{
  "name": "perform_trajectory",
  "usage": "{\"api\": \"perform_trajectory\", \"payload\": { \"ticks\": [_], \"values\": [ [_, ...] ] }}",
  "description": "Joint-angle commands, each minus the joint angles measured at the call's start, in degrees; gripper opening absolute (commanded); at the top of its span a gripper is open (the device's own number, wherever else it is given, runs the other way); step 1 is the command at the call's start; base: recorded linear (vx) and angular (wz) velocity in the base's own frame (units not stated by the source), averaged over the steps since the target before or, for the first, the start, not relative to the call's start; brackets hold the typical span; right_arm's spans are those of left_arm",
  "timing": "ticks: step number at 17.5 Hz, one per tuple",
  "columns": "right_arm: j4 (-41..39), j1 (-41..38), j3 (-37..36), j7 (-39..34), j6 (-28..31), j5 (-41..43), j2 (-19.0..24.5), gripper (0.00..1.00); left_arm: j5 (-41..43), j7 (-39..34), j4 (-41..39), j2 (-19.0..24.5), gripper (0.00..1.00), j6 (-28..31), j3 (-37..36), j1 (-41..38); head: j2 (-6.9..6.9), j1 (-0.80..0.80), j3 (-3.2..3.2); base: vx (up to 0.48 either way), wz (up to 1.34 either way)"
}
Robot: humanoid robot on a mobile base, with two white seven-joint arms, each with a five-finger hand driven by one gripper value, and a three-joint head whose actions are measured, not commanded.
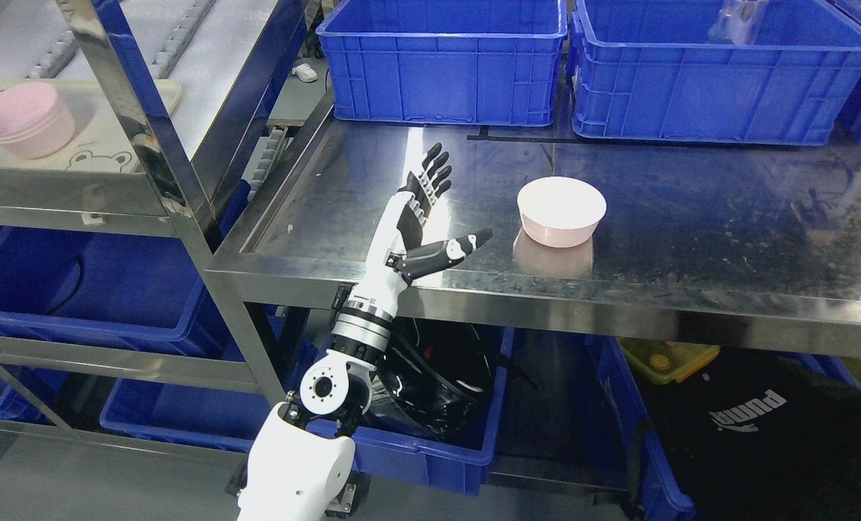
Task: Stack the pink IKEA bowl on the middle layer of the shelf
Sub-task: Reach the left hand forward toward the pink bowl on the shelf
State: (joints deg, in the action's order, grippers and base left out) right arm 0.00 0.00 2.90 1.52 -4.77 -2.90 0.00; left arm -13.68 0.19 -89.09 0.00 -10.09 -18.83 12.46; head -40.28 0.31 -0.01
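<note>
- Reaching up from the lower left, the robot's white-and-black left hand (422, 217) hovers over the near edge of the shiny stainless-steel table (691, 239), fingers straight and spread, thumb stuck out sideways, holding nothing
- Just beyond the thumb tip, to the hand's right and apart from it, sits the pale pink round plastic bowl (561, 210), upright on the steel with its opening up; the splayed pose looks like a pre-grasp, thumb aimed at the bowl's side so the palm can wrap its wall
- Further back, behind hand and bowl, two large blue plastic crates (441, 79) line the table's rear, leaving the front clear for the pick
- Far to the hand's left, on the metal shelf (76, 181), a stack of matching pink bowls (27, 119) rests on a cream tray (105, 155); that stack appears to be the destination
- No right arm shows
</note>
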Motion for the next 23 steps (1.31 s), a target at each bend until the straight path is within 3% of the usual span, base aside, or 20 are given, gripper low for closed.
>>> {"api": "perform_trajectory", "payload": {
  "ticks": [1, 6, 8, 10, 12, 17, 21, 23],
  "values": [
    [-1.00, -1.23, 0.00, -0.02, 0.02, 0.00, -1.00, 1.00, 0.15, 0.16, -0.73, 1.00, 1.00, -0.37, 2.05, -0.96, 0.00, 0.00, 0.00, 0.000, 0.00],
    [-1.00, -1.23, 0.00, -0.02, 0.02, 0.00, -1.00, 1.00, 0.23, 1.03, -0.64, 1.00, 1.00, -0.72, 3.10, 3.34, 0.00, 0.00, 0.00, 0.000, 0.00],
    [-1.00, -1.23, 0.00, -0.02, 0.02, 0.00, -1.00, 1.00, 2.41, 8.73, -0.29, 2.88, 1.00, 0.06, 3.72, 6.77, 0.00, 0.00, 0.00, 0.000, 0.00],
    [-1.00, -1.23, 0.00, -0.02, 0.02, 0.00, -1.00, 1.00, 11.52, 19.27, 0.23, 6.75, 1.00, 1.47, 4.50, 9.41, 0.00, 0.00, 0.00, 0.000, 0.00],
    [-1.00, -1.23, 0.00, -0.02, 0.02, 0.00, -1.00, 1.00, 19.70, 22.91, 0.15, 7.47, 1.00, 1.74, 6.08, 9.86, 0.00, 0.00, 0.00, 0.000, 0.00],
    [-1.00, -1.23, 0.00, -0.02, 0.02, 0.00, -1.00, 1.00, 30.53, 32.92, -0.56, 11.77, 1.00, 1.56, 4.60, 13.63, 0.00, 0.00, 0.00, 0.000, 0.00],
    [-1.00, -1.23, 0.00, -0.02, 0.02, 0.00, -1.00, 1.00, 41.08, 44.61, -0.47, 12.04, 1.00, 1.48, 4.60, 17.24, 0.00, 0.00, 0.00, 0.000, 0.00],
    [-1.00, -1.23, 0.00, -0.02, 0.02, 0.00, -1.00, 1.00, 43.03, 46.13, -0.47, 11.17, 1.00, 1.30, 4.60, 18.55, 0.00, 0.00, 0.00, 0.000, 0.00]
  ]
}}
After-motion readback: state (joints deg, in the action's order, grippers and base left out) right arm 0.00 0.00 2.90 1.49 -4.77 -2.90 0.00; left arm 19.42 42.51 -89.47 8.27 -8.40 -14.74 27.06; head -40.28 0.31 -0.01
